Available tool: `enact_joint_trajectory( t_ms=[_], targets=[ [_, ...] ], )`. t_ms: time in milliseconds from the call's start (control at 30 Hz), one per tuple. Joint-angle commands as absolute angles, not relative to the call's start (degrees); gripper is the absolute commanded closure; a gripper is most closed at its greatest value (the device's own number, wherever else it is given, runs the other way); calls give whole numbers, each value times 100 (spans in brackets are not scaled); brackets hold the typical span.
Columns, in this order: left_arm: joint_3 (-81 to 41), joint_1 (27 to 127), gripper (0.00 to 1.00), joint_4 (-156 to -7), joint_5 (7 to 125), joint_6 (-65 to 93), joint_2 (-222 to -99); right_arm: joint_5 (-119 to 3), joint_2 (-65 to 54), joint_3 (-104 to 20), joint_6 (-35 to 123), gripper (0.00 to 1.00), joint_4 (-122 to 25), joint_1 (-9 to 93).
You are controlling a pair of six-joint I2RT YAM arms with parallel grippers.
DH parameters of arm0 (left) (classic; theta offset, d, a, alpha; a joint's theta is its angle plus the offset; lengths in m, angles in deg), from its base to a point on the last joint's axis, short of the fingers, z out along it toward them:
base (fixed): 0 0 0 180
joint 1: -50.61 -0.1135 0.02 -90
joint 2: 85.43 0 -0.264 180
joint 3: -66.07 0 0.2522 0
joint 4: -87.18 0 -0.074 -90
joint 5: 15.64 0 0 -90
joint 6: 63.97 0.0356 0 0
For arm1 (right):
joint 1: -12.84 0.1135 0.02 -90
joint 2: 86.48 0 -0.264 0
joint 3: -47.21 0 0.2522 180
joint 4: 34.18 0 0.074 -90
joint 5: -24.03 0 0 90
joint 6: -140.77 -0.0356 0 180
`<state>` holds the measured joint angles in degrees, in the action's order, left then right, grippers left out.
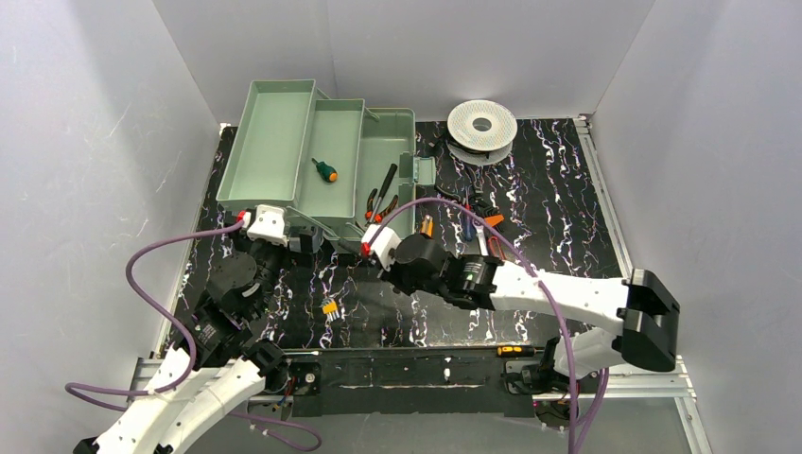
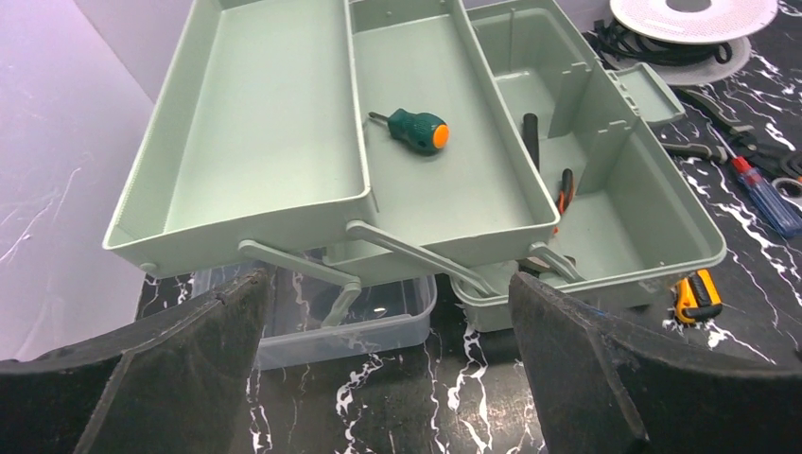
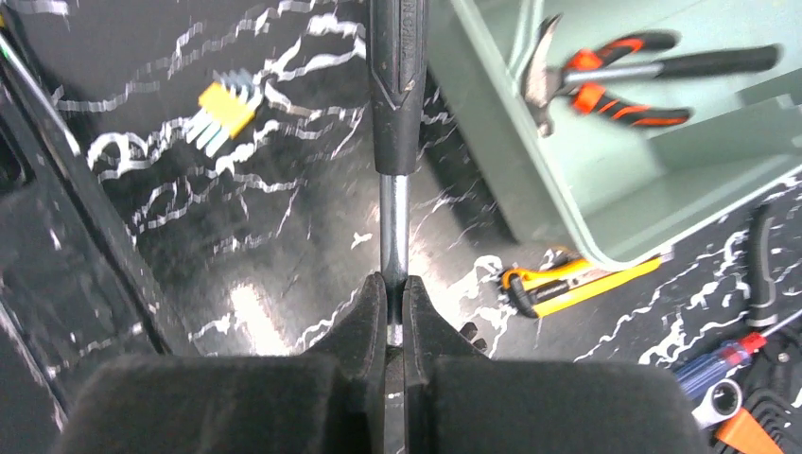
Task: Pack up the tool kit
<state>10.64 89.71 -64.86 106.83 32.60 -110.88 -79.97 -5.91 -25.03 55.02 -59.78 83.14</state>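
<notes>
The pale green toolbox (image 1: 390, 142) stands open at the back left, its two trays (image 1: 272, 142) swung out to the left. A green and orange stubby screwdriver (image 1: 324, 171) lies in the middle tray (image 2: 444, 180). A hammer (image 3: 662, 64) and orange pliers (image 3: 615, 99) lie in the base. The clear lid (image 2: 378, 322) shows under the trays. My left gripper (image 2: 388, 284) is open and empty, just in front of the trays (image 1: 293, 236). My right gripper (image 3: 395, 284) is shut on the metal shaft of a black-handled screwdriver (image 3: 395, 85), at the box's near right corner (image 1: 378, 255).
A yellow utility knife (image 3: 567, 284) lies by the box's corner. A yellow bit holder (image 1: 330, 307) lies on the mat in front. A blue screwdriver (image 1: 466, 222) and other tools lie right of the box. A white wire spool (image 1: 481, 123) sits at the back.
</notes>
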Motion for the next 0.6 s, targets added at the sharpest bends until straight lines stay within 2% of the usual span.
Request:
enact_joint_trajectory(
  t_ms=[0,133,333,433,567],
  targets=[
    [1042,8927,2,-6383,10280,3347,-11160,-8601,-931,-2541,5344,99,-5254,8243],
    [1069,8928,2,-6389,10017,3390,-11200,-8644,-970,-2653,5131,99,-5036,8039],
    [1093,8924,2,-6458,9912,3449,-11406,-8418,-840,-3084,3829,99,-5174,7372],
    [1068,8925,2,-6405,9913,3470,-11539,-8166,-568,-3678,2791,99,-5931,6884],
    [1081,8922,2,-6429,9942,3503,-11601,-8128,-233,-4180,2274,99,-6386,6590]
  ],
)
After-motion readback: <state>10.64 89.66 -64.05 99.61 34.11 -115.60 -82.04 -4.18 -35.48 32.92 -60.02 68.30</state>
